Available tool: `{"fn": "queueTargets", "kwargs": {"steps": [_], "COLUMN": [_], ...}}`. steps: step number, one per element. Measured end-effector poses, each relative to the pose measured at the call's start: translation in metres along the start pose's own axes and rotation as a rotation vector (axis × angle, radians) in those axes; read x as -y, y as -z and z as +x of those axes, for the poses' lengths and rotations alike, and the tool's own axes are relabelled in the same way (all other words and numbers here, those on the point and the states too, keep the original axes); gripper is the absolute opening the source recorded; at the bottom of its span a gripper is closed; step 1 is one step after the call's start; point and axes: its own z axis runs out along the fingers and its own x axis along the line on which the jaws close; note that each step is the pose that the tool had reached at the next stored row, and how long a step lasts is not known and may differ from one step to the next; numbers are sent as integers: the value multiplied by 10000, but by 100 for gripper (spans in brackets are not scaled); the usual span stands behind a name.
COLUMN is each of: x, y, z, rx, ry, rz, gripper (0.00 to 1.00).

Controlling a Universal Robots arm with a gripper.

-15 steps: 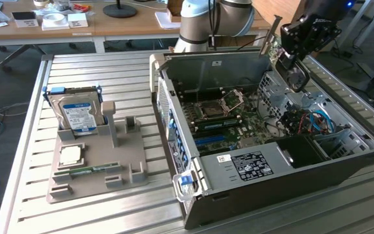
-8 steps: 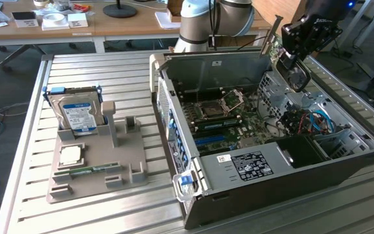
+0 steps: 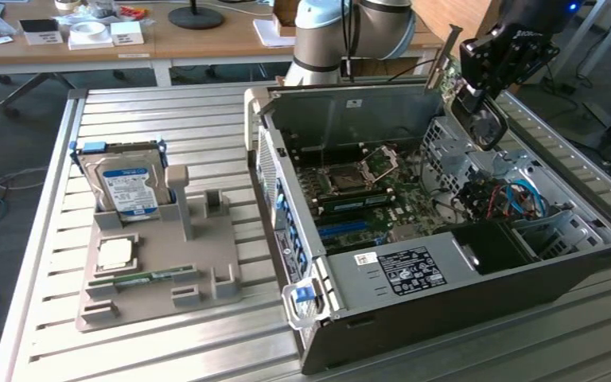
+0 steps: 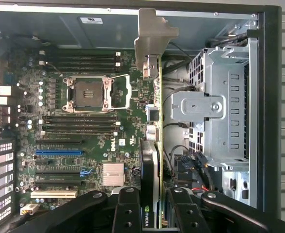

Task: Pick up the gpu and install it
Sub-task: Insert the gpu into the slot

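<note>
Exterior view: arm [image 3: 353, 28] rises from behind the table [image 3: 157, 103] at 12 o'clock. Its wrist reaches out to 1 o'clock and tips downward over the open computer case [image 3: 444, 302]. Gripper [image 3: 467, 91] hangs just above the case's back corner, pointing down into it.

Pincer: clamped on the gpu [image 3: 486, 126], one black finger [image 4: 128, 208] on each flat side, grip near the middle of the card.

Gpu in the air, clear of the motherboard [image 3: 359, 191], tilted. Pale metal bracket [image 3: 444, 60] at its upper end, slanting toward 12 o'clock; round dark fan face turned toward the camera.

Wrist view: gpu [image 4: 150, 160] seen edge-on, a thin green board edge with a black housing beside it. The bent pale bracket [image 4: 154, 34] sits at the end far from the fingers. Card lies over the gap between the motherboard [image 4: 84, 97] and the grey drive cage [image 4: 215, 107], at right angles to the slots. Empty processor socket [image 4: 91, 92] beside it.

At 9 o'clock on the table: grey stand [image 3: 157, 278] with a hard drive [image 3: 125, 183] upright and a memory stick [image 3: 141, 278] lying low.
</note>
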Motion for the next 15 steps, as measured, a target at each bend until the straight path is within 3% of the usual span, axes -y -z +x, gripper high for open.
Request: {"fn": "queueTargets", "kwargs": {"steps": [3, 12, 13, 14, 15], "x": [0, 0, 0, 0, 1], "y": [0, -3, -3, -5, -6], "z": [1, 0, 0, 0, 0], "rx": [-9, -174, -204, -264, -282], "ry": [94, 1788, 2081, 2699, 2884], "rz": [-2, -42, -48, -64, -68], "gripper": [27, 27, 27, 27, 27]}}
